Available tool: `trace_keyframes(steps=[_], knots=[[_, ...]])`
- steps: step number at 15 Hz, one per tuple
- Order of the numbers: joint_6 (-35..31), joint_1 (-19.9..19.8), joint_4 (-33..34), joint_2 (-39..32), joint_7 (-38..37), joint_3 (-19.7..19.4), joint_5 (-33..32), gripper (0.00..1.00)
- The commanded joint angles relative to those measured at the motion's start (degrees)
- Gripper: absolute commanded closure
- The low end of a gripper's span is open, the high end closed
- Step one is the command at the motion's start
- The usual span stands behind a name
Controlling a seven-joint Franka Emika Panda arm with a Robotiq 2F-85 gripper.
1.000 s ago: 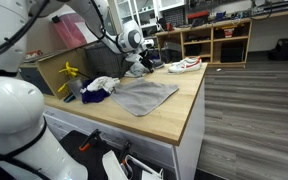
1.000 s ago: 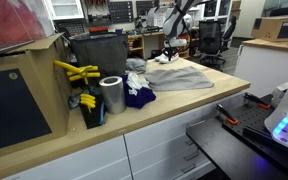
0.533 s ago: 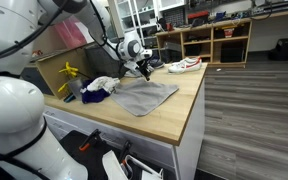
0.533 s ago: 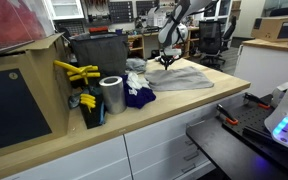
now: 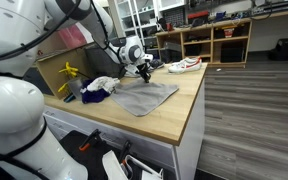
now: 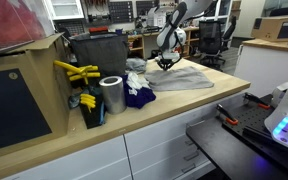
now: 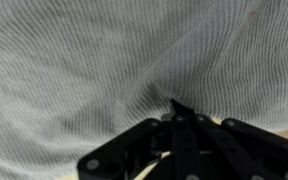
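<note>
Touching: your gripper [image 5: 144, 71] sits with its tips on the grey cloth [image 5: 144, 97], at the side of the cloth that is nearest the white shoe [image 5: 184, 65].
Fingers: they are pressed together, with no gap between them. In the wrist view the dark tips [image 7: 176, 108] meet in one point right on the cloth [image 7: 104, 50].
Folds: small creases in the cloth run toward that point. You cannot tell from the pictures if a bit of cloth is caught between the tips.
Cloth: it lies spread out and mostly flat in the middle of the wooden tabletop [image 5: 179, 118]. One side comes near the front edge. In an exterior view the gripper [image 6: 166, 63] stands over the end of the cloth [image 6: 182, 78] that is far from the camera.
Shoe: it lies near the end edge of the tabletop, just past your gripper and apart from the cloth.
Pile: a blue cloth [image 6: 137, 96] and a white cloth [image 6: 136, 68] lie bunched up beside the grey cloth, toward the cardboard box.
By the cardboard box: a shiny metal can [image 6: 111, 95], a yellow tool [image 6: 76, 72] and a dark bin [image 6: 97, 55] stand there, well apart from your gripper.
</note>
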State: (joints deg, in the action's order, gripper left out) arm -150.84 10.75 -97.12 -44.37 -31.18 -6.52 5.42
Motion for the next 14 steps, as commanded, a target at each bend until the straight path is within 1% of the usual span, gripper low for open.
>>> trace_keyframes(steps=[1,4,8,14], knots=[[0.1,-0.7,1.5,-1.3,0.4,0.6,1.1,1.0],[-1.0,-0.4,1.5,-1.6,0.3,-0.1,0.6,1.0],[-4.2,0.4,2.6,-2.9,1.6,-1.6,-1.5,1.0],[-7.5,0.8,8.2,-7.4,2.1,-4.0,-3.8,1.0]])
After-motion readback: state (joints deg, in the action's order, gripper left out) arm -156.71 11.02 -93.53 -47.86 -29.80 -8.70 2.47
